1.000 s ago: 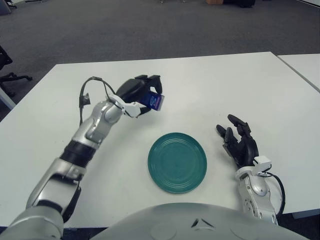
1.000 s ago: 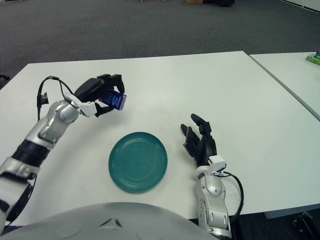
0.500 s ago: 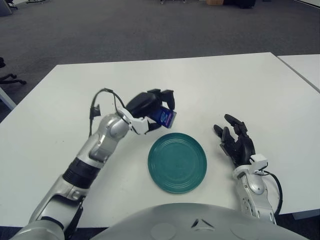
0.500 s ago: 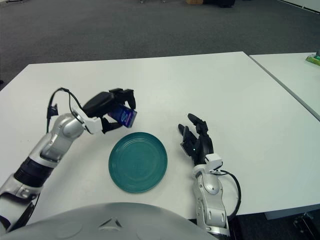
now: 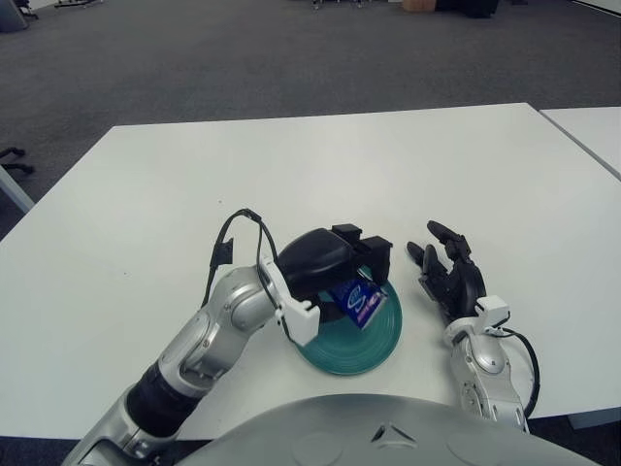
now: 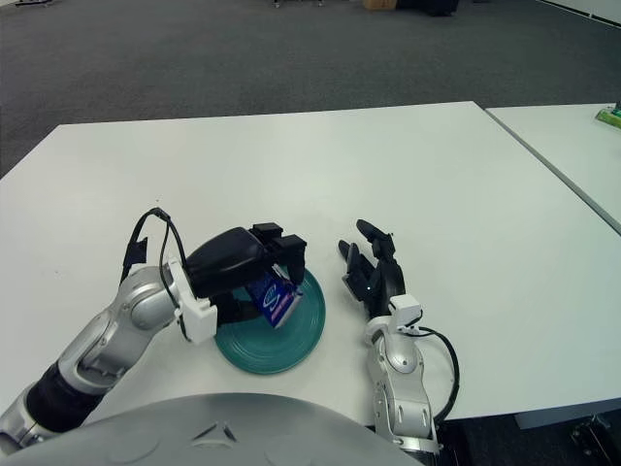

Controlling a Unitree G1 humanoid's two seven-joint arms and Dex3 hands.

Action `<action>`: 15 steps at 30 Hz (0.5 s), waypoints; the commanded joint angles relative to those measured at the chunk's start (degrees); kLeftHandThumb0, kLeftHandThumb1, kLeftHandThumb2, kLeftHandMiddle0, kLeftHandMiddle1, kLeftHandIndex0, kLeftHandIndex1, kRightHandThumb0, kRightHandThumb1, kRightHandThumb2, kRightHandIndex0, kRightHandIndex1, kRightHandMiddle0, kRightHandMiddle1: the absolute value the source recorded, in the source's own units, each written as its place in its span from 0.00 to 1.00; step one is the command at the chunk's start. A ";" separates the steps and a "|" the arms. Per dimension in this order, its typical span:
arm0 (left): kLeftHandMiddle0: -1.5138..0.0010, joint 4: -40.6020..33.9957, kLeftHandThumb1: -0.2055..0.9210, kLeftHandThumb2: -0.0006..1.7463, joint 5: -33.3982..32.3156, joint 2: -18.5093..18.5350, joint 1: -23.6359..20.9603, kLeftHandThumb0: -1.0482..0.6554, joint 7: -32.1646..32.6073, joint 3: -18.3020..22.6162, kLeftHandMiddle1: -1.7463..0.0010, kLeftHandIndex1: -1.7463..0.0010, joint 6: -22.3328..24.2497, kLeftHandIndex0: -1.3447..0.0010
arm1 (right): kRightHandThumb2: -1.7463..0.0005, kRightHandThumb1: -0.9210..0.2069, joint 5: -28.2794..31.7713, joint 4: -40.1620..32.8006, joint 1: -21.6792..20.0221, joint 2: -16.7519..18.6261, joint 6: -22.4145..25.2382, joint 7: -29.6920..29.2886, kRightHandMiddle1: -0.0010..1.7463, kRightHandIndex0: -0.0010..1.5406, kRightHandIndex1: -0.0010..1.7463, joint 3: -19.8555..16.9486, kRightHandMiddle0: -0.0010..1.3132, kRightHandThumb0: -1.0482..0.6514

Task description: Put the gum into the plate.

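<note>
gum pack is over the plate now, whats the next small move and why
Probably open the left hand and release: it holds the gum pack just above the green plate, so it should land inside. The right hand shows beside the plate's right side.

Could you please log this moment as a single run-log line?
left hand: shut on gum, over plate | gum: not released | right hand: idle, open, right of plate

Green plate (image 5: 380,342) on white table (image 5: 175,194)
</note>
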 commanded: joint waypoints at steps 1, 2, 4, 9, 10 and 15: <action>0.51 2.17 0.28 0.89 1.73 0.47 0.43 0.61 1.33 -1.39 0.00 0.00 -3.02 0.59 | 0.56 0.00 -0.02 1.04 -0.06 0.94 1.31 -0.66 0.45 0.42 0.04 0.38 0.00 0.24; 0.50 2.82 0.28 0.89 2.00 0.40 0.26 0.61 1.61 -1.68 0.01 0.00 -3.90 0.59 | 0.56 0.00 -0.08 1.10 -0.11 1.09 1.31 -0.84 0.46 0.41 0.04 0.44 0.00 0.24; 0.49 4.47 0.28 0.89 2.73 0.23 -0.32 0.61 1.98 -2.31 0.02 0.00 -5.29 0.59 | 0.56 0.00 -0.29 1.10 -0.16 1.26 1.34 -1.14 0.46 0.41 0.04 0.52 0.00 0.24; 0.47 5.86 0.27 0.89 1.81 0.27 -0.18 0.61 0.37 -2.41 0.05 0.00 -6.04 0.59 | 0.56 0.00 -1.00 1.02 -0.17 1.27 1.13 -1.59 0.46 0.39 0.03 0.95 0.00 0.25; 0.47 5.97 0.27 0.89 1.57 0.35 -0.03 0.61 0.18 -2.36 0.05 0.00 -6.12 0.59 | 0.56 0.00 -1.16 1.04 -0.18 1.29 1.07 -1.67 0.45 0.39 0.03 1.05 0.00 0.25; 0.46 7.77 0.22 0.90 1.08 -0.70 0.09 0.61 1.90 -1.99 0.01 0.08 -7.11 0.51 | 0.56 0.00 -1.54 0.77 -0.04 1.16 1.20 -1.76 0.44 0.38 0.03 1.27 0.00 0.24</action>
